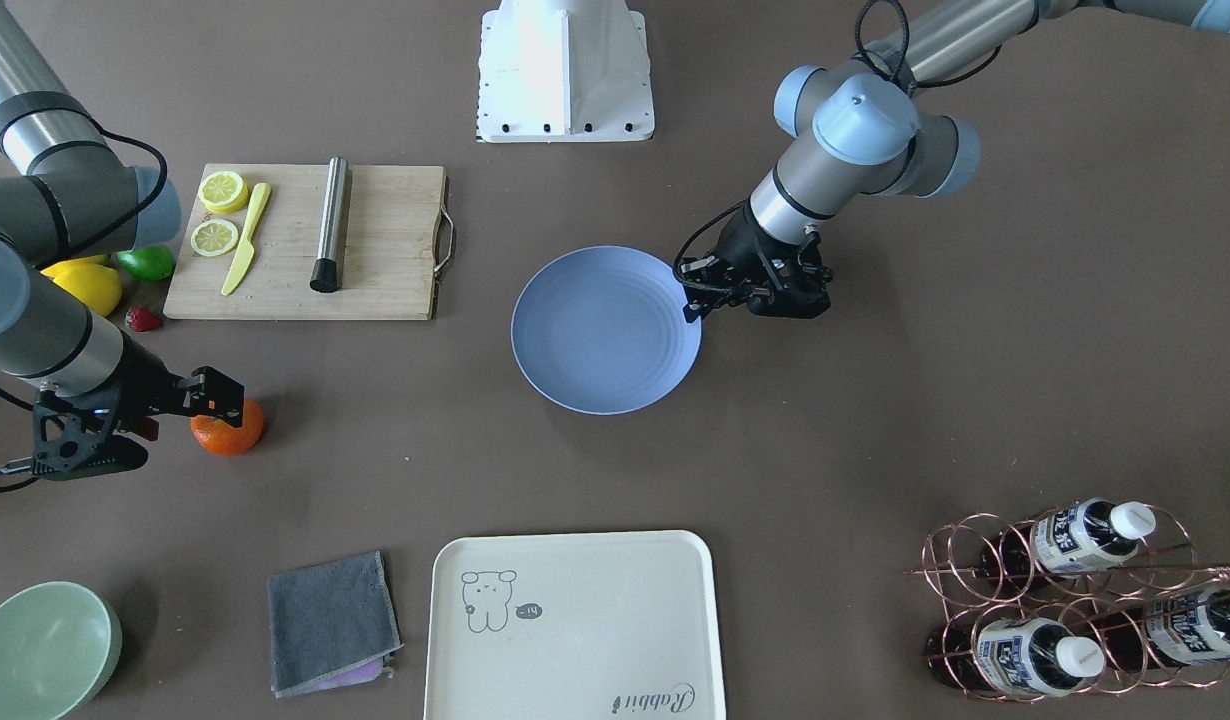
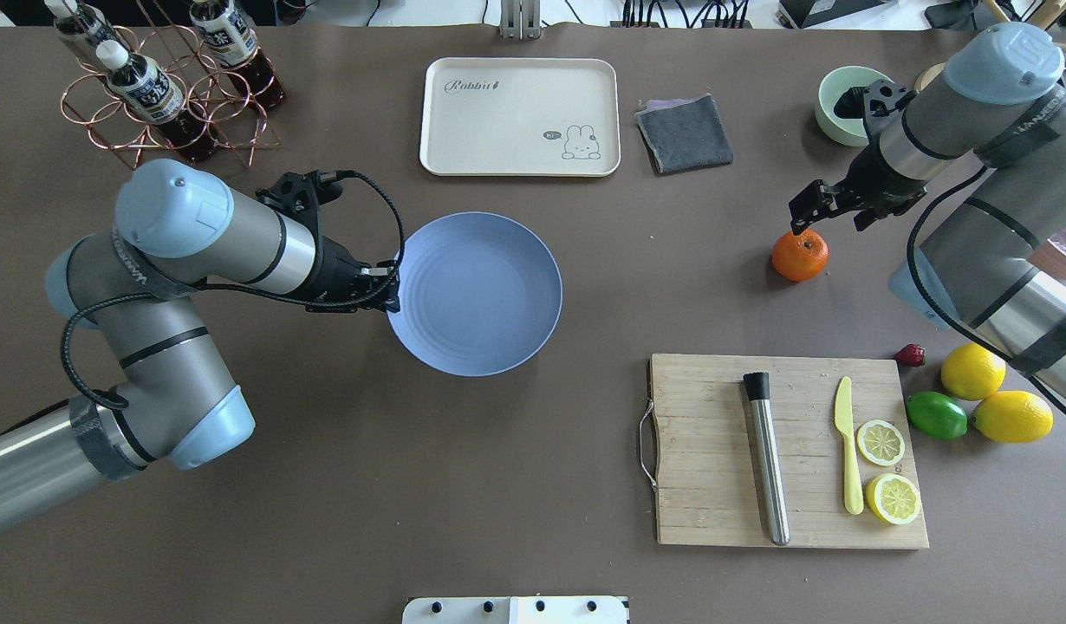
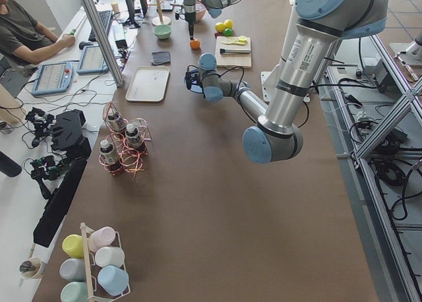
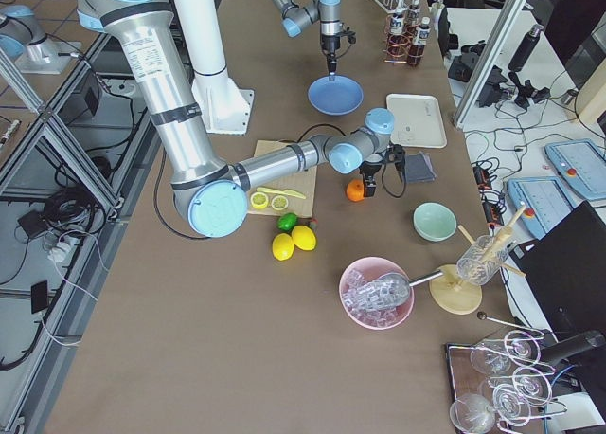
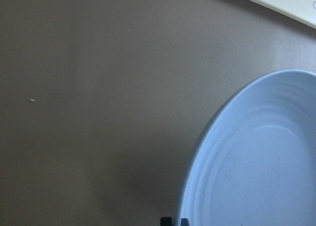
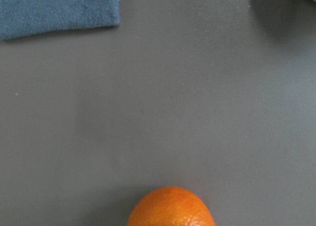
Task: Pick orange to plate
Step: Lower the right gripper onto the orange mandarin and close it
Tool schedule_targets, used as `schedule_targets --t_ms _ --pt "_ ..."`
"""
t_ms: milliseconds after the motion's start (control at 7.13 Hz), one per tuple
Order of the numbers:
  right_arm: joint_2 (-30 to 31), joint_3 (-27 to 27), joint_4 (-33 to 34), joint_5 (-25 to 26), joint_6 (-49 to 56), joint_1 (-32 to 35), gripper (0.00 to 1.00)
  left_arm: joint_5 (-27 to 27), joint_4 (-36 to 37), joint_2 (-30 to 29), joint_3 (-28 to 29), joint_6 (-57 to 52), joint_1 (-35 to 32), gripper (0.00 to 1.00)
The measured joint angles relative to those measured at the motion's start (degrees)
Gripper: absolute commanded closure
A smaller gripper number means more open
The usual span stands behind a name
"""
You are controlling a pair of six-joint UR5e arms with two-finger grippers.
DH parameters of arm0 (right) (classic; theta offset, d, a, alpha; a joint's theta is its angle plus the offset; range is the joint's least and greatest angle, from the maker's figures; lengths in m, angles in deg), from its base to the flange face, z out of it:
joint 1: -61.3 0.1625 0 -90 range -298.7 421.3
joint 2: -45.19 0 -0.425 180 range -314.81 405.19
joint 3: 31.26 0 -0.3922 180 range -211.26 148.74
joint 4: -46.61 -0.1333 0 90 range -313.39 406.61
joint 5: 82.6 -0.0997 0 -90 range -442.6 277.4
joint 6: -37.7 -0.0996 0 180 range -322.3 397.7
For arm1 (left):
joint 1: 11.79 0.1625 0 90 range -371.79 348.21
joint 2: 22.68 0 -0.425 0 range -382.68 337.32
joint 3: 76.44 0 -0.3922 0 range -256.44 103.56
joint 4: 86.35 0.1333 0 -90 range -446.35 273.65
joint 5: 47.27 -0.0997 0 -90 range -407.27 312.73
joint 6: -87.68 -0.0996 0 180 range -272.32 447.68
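Note:
The orange (image 2: 800, 256) sits on the brown table, far to the right of the pale blue plate (image 2: 472, 295). My right gripper (image 2: 832, 217) hovers open just above and behind the orange without touching it. In the right wrist view the orange (image 6: 172, 208) shows at the bottom edge and no fingers appear. My left gripper (image 2: 393, 290) points down at the plate's left rim. In the left wrist view its fingertips (image 5: 167, 221) stand close together at the edge of the plate (image 5: 256, 162), apparently shut on the rim. Nothing lies on the plate.
A wooden cutting board (image 2: 715, 451) carries lemon halves, a yellow knife and a metal rod. Two lemons (image 2: 972, 371), a lime (image 2: 936, 414) and a strawberry lie right of it. A mint bowl (image 2: 832, 100), grey cloth (image 2: 683, 133), cream tray (image 2: 520, 117) and bottle rack (image 2: 165, 95) line the far edge.

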Motion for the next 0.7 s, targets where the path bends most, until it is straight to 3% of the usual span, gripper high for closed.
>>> schedule_targets --t_ms 421,561,701 --pt "-0.5 -1.8 -0.5 3.8 -0.5 -3.1 0.0 -1.4 0.2 -1.6 2.7 0.4 1.9 1.0" --pt "-0.3 -1.9 -0.5 4.0 -0.4 -3.5 0.31 -1.7 0.2 -1.8 3.1 1.0 2.3 1.0" --pt "-0.3 -1.9 -0.5 4.0 -0.5 -3.6 0.99 -2.8 0.2 -2.1 3.3 2.0 3.1 0.03"
